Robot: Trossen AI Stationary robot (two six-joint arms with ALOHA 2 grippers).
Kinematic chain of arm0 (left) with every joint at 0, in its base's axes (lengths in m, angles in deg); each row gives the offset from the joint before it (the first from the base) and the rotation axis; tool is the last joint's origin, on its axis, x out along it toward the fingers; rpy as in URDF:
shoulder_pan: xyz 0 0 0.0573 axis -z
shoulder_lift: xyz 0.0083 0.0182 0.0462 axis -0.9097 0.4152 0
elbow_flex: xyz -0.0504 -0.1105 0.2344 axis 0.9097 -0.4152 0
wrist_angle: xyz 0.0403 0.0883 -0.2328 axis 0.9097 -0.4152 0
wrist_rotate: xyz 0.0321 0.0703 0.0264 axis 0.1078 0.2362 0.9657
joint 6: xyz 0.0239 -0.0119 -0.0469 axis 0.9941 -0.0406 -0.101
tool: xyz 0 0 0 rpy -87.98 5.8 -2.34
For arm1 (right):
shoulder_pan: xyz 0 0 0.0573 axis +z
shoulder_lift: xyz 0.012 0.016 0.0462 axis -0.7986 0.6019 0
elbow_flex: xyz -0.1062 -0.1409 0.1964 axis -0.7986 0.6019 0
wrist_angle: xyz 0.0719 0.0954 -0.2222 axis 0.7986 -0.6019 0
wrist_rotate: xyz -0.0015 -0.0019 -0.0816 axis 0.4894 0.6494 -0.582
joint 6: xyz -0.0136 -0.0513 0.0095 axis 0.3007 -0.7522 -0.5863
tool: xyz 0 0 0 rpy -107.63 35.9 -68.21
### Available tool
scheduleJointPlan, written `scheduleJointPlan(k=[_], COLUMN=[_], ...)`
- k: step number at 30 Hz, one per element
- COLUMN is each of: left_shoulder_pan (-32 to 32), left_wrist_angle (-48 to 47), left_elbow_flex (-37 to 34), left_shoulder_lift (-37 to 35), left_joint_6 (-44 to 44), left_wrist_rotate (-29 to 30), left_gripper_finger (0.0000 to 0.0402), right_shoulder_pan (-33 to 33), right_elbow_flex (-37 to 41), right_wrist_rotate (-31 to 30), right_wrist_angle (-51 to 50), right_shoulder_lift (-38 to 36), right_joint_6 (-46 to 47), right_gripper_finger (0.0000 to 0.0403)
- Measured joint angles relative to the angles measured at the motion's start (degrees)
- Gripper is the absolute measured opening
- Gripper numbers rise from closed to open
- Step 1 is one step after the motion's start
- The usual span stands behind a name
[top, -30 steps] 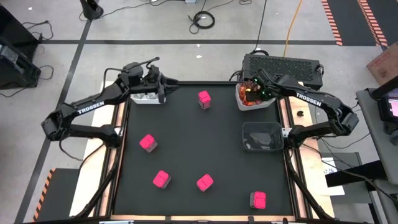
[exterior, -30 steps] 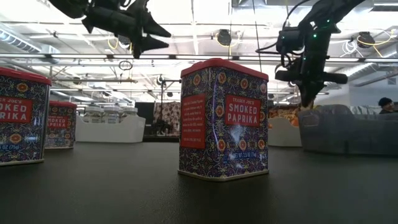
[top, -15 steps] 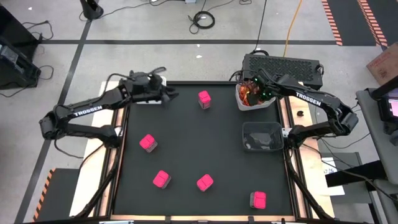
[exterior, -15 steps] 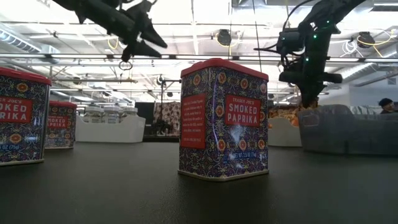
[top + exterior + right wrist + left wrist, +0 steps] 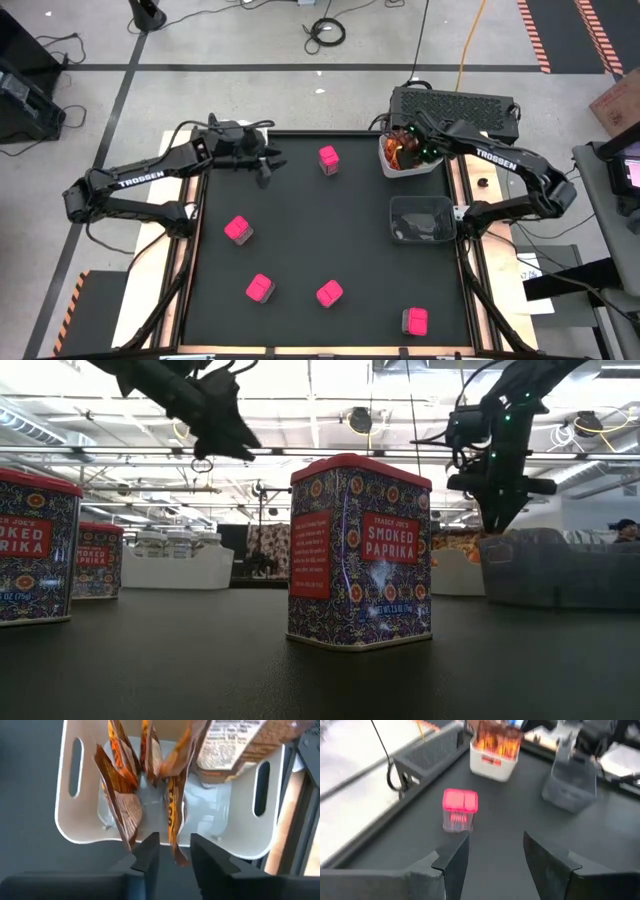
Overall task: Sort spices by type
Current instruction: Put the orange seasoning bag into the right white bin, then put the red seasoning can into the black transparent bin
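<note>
Several pink cube boxes stand on the black table point(image 5: 300, 230); the nearest to my left gripper point(image 5: 266, 166) is the far one point(image 5: 328, 158), also seen ahead of the open fingers point(image 5: 460, 809). That gripper hangs in the air point(image 5: 222, 430), left of this box. My right gripper point(image 5: 404, 150) is open over the white bin point(image 5: 430, 165). Its fingertips point(image 5: 174, 851) stand on either side of the upper end of one orange-brown sachet point(image 5: 175, 827), and other sachets point(image 5: 120, 795) stand in the bin. Clear white-capped jars point(image 5: 180, 543) sit in the other white bin point(image 5: 180, 570).
A dark bin point(image 5: 420, 218) sits near the table's right edge, nearer than the sachet bin. Three pink boxes point(image 5: 237, 229) point(image 5: 259, 288) point(image 5: 329, 293) lie in the middle and one point(image 5: 415, 321) near the right corner. A person point(image 5: 625, 528) is in the room beyond.
My left gripper has left the far left white bin and swung a little nearer, toward the table's front, tipping its fingers downward. My right gripper has stayed over the sachet bin.
</note>
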State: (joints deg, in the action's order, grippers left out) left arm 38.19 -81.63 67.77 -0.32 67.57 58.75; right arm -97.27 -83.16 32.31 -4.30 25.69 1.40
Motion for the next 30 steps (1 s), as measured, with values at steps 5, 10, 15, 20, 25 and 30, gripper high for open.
scheduleJointPlan(k=[5, 10, 15, 20, 25, 30], left_shoulder_pan=[0.0, 0.0, -0.5, -2.1, -1.4, -0.6], left_wrist_angle=[-3.1, -4.2, -0.9, -1.2, -2.0, -3.8], left_elbow_flex=[0.0, 0.0, 0.0, 0.0, 0.0, 0.0], left_shoulder_lift=[0.8, 1.8, 2.2, 4.4, 7.1, 9.7], left_joint_6=[3.0, 5.7, 6.7, -2.4, -8.4, -12.8], left_wrist_rotate=[-3.4, -3.6, 0.0, 1.5, 1.9, 3.2], left_gripper_finger=[0.0192, 0.0192, 0.0192, 0.0192, 0.0192, 0.0192], right_shoulder_pan=[0.1, 0.3, 1.2, 2.2, 3.5, 3.4], right_elbow_flex=[0.0, 0.0, -1.2, -7.0, -9.1, -9.1], right_wrist_rotate=[0.0, 0.3, 2.0, 7.8, 16.9, 23.0], right_wrist_angle=[-1.3, -0.9, 1.7, 7.0, 21.3, 30.5], right_shoulder_lift=[-1.5, -4.6, -9.6, -12.1, -10.0, -3.1], right_joint_6=[2.3, 6.9, 7.6, 2.6, -8.9, -11.0], right_gripper_finger=[0.0149, 0.0166, 0.0169, 0.0169, 0.0169, 0.0169])
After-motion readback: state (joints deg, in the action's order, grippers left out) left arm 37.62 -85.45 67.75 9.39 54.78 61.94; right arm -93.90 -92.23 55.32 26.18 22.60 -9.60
